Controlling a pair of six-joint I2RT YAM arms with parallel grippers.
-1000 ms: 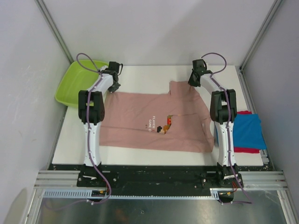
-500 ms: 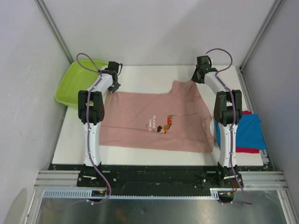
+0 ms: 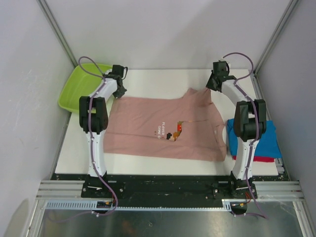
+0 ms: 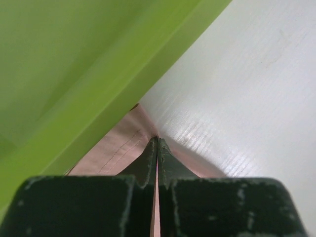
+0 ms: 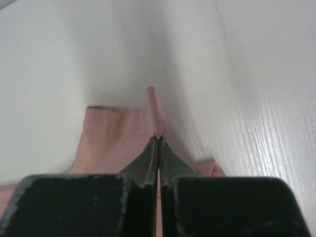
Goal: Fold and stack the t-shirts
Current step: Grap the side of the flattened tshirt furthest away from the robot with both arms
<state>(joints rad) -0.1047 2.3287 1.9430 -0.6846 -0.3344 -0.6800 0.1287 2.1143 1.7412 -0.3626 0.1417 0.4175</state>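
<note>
My left pincer [image 4: 157, 144] and right pincer [image 5: 158, 142] each pinch tight on the dusty pink cloth t-shirt [image 3: 148, 118] near the white worktop's [image 3: 163, 79] far edge.

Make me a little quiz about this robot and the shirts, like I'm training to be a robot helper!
1. True or false: the left end effector is shut on a corner of the pink t-shirt.
2. What lies on top of the red t-shirt? A) a white sock B) the blue t-shirt C) nothing
3. Fill in the blank: the tub near the left end effector is ____ in colour.

Key: 1 true; 2 B; 3 green
</note>
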